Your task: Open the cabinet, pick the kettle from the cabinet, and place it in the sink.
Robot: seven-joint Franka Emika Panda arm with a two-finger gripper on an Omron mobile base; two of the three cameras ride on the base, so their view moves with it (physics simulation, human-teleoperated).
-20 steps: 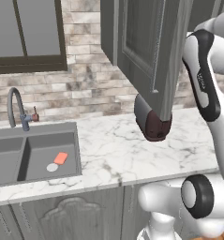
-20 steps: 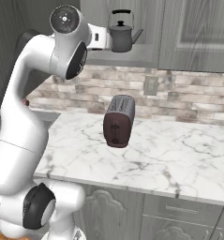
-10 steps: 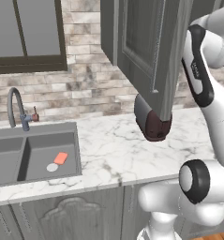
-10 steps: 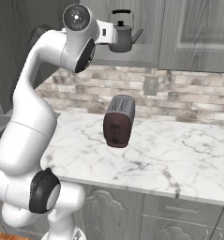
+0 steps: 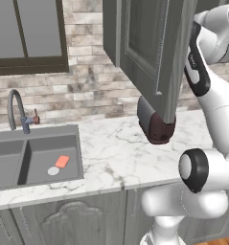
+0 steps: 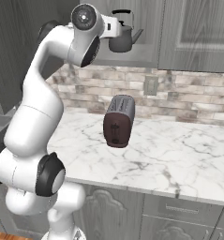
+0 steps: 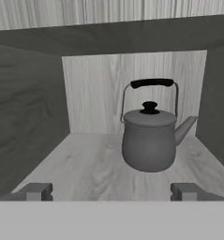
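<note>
A squat, round, dark grey metal kettle point(image 7: 149, 140) with black knob, arched black-gripped handle and spout is seen upright on the shelf of the opened grey wood-grain wall cabinet point(image 7: 36, 117), toward its right wall. The two-finger gripper point(image 7: 111, 191) is held wide open before it, gripping nothing.

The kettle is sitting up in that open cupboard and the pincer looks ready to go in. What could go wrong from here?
1. The open pincer is aimed below the kettle's thin handle; closing on the round body, it might slip.
2. The spout points sideways and could catch the cabinet wall as the kettle comes out.
3. The swung-open door hangs between the shelf and the sink, above the toaster; the arm might bump either on the way.
</note>
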